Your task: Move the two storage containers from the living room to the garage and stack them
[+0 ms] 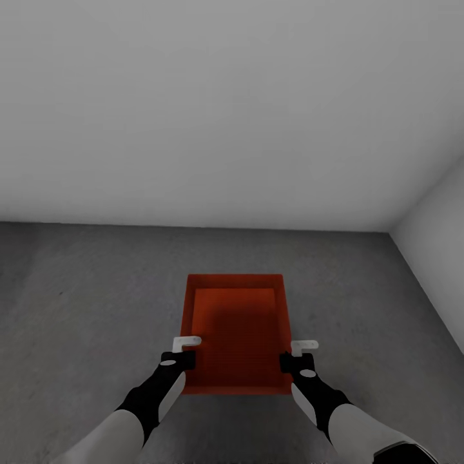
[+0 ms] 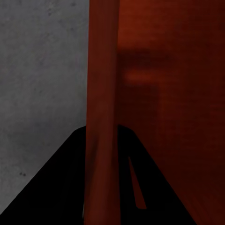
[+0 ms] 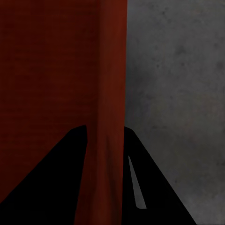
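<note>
You hold one storage container point(image 1: 236, 335) between both arms, low over the floor point(image 1: 84, 303) of the garage, near the pale wall point(image 1: 232, 109). Your left gripper point(image 1: 183, 351) pinches its left wall and your right gripper point(image 1: 298, 354) pinches the right wall; in each wrist view the orange wall runs between the two dark fingers, so both are closed on it. This two-sided grip probably keeps the bin level (it is wide for one gripper). The container is empty inside. Whether it touches the concrete, I cannot tell.
</note>
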